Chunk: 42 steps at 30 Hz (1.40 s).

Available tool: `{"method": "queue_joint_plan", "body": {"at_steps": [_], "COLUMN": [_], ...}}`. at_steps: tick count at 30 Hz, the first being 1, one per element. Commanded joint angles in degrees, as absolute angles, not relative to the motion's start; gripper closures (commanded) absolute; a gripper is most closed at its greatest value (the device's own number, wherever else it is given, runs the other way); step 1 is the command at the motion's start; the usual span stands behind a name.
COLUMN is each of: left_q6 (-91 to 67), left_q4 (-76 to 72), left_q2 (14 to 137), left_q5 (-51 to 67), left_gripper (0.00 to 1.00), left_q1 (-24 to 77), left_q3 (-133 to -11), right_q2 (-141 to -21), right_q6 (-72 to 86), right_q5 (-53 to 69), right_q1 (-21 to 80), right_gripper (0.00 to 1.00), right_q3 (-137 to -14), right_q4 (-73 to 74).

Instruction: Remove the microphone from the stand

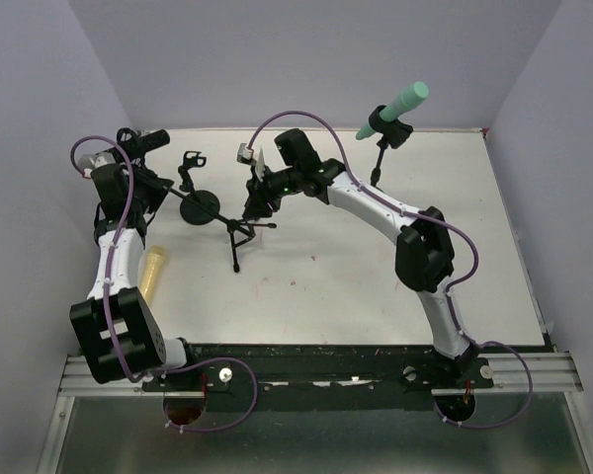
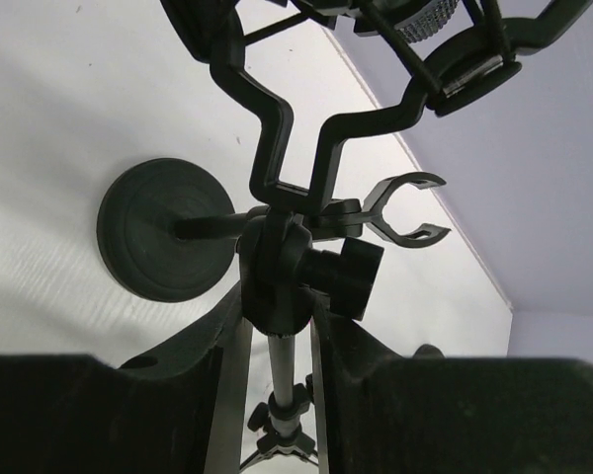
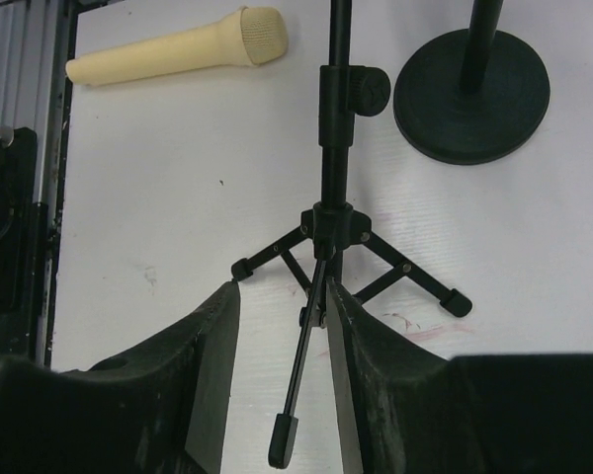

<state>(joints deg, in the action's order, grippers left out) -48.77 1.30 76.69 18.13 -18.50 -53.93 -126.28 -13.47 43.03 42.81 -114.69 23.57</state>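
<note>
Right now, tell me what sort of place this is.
Most likely a robot test cell in a lab: a white table boxed in by plain pale walls, a left arm and right arm bolted to a rail at its near edge, and props like a tripod stand and green microphone.

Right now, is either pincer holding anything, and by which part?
The left pincer seems clamped on the tripod stand at its swivel joint. The right pincer stands open astride a leg of the tripod stand, gripping nothing.
</note>
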Motion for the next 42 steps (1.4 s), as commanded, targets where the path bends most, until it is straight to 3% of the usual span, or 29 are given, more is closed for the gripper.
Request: {"method": "queue_joint_plan", "body": {"at_steps": [1, 12, 20, 28, 33, 42], "left_q6": [-46.32, -35.61, -23.65, -21.80, -16.80, -13.55], "left_q4": [-3.69, -7.20, -12.64, -25.11, -33.30, -45.43], "left_q2": [72.25, 63.73, 58.10, 60.20, 65.38, 70.93], "left_q5": [22.41, 33.64, 43.68, 39.83, 39.55, 39.64], "left_gripper": [1.00, 1.00, 1.00, 1.00, 1.00, 1.00], "left_q1": [-18.37, -15.47, -7.22, 5.08, 13.17, 16.43], "left_q3": [-55.90, -54.41, -48.61, -45.18, -49.30, -45.89], "right_q2": [-122.79, -115.06, -105.57, -96.60, -95.53, -96.06], "right_q6": [-12.74, -16.17, -23.27, -24.96, -24.09, -27.68], "right_q5": [43.07, 43.41, 44.74, 43.33, 41.84, 35.25], "right_q1": [43.15, 40.09, 34.81, 34.89, 34.80, 34.81], "right_gripper": [0.49, 0.43, 0.40, 0.35, 0.34, 0.33], "right_q3": [-113.82, -110.22, -108.37, -105.21, -106.95, -111.27], "right_q4": [23.64, 25.84, 30.75, 27.95, 28.30, 36.28]}}
